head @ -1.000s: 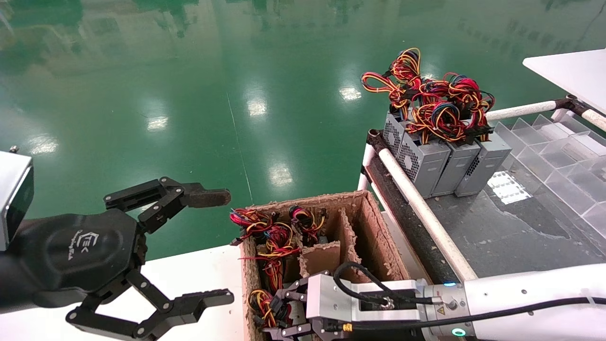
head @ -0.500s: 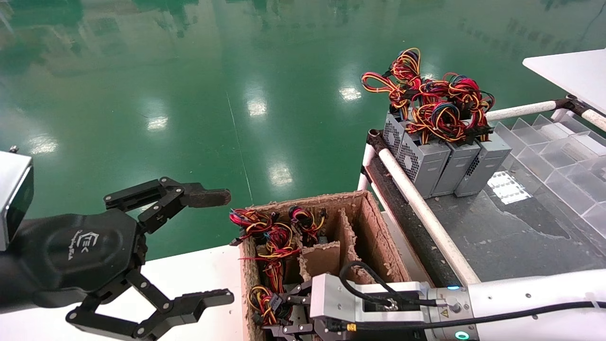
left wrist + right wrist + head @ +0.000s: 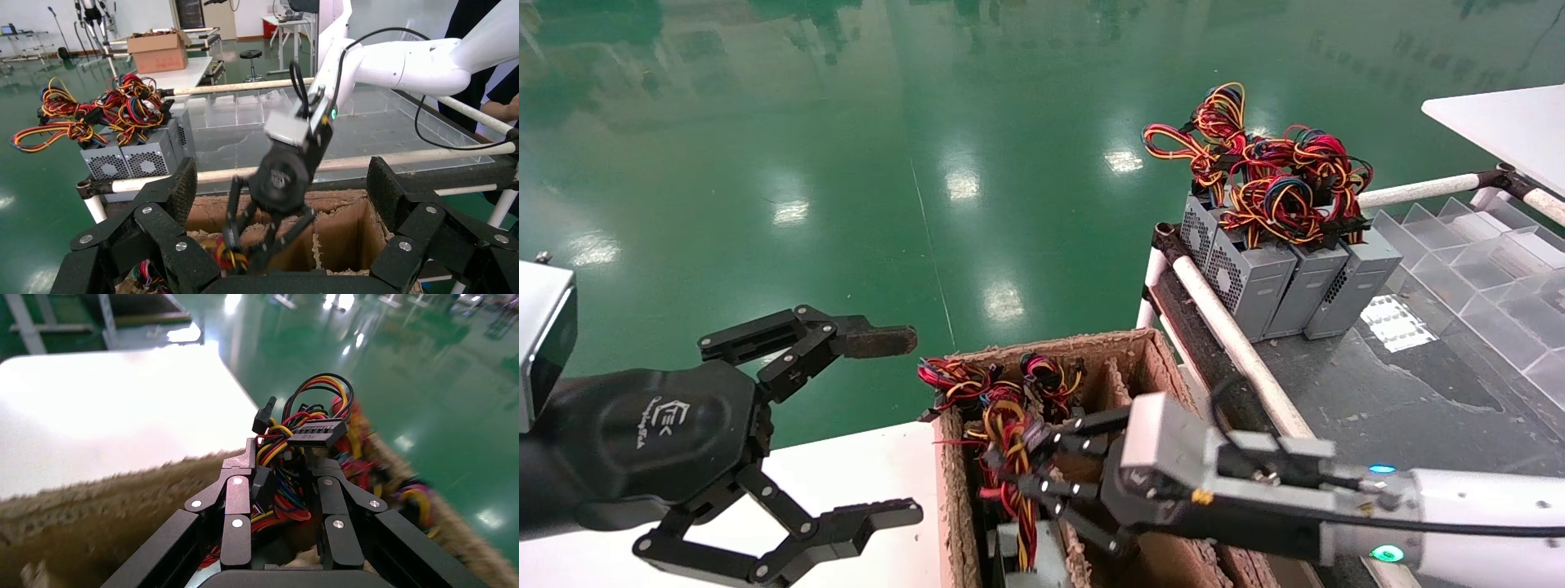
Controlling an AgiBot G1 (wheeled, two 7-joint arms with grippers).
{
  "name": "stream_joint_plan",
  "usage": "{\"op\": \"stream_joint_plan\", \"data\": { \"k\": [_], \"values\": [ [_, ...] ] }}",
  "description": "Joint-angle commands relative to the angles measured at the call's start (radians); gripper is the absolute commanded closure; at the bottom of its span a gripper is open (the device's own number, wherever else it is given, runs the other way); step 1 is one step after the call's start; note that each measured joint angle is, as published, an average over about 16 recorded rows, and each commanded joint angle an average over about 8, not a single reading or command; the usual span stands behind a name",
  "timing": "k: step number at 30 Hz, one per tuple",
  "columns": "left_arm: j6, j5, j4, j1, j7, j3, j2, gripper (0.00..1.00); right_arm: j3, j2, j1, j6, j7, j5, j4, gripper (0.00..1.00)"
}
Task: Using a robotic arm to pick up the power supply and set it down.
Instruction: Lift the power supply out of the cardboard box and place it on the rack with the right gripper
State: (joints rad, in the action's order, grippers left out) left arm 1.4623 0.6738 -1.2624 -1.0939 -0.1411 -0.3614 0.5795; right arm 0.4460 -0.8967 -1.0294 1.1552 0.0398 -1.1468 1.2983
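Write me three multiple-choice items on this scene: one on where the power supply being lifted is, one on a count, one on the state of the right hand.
1. Where is the power supply that is being lifted?
A. in the cardboard box
B. on the white table
C. on the green floor

2. How many grey units stand side by side on the dark bench?
A. one
B. four
C. six

3. What is the right hand doing?
A. hanging open over the floor
B. shut on a wire bundle
C. resting on the bench

Answers:
1. A: its grey body sits inside the cardboard box.
2. B: four grey units stand in a row.
3. B: the right hand pinches the wire bundle; the left hand is parked, open.
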Motion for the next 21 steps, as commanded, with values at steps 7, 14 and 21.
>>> {"op": "stream_joint_plan", "data": {
  "k": [7, 14, 21],
  "values": [
    [0.0, 0.0, 0.0, 0.0, 0.0, 0.0, 0.0, 0.0, -0.074, 0.047, 0.008, -0.007, -0.001, 0.097, 0.012, 1.0],
    [0.0, 0.0, 0.0, 0.0, 0.0, 0.0, 0.0, 0.0, -0.149, 0.094, 0.011, -0.016, 0.0, 0.185, 0.019, 1.0],
    [0.0, 0.0, 0.0, 0.0, 0.0, 0.0, 0.0, 0.0, -0.222, 0.147, 0.001, -0.02, 0.001, 0.26, 0.027, 1.0]
  ]
}}
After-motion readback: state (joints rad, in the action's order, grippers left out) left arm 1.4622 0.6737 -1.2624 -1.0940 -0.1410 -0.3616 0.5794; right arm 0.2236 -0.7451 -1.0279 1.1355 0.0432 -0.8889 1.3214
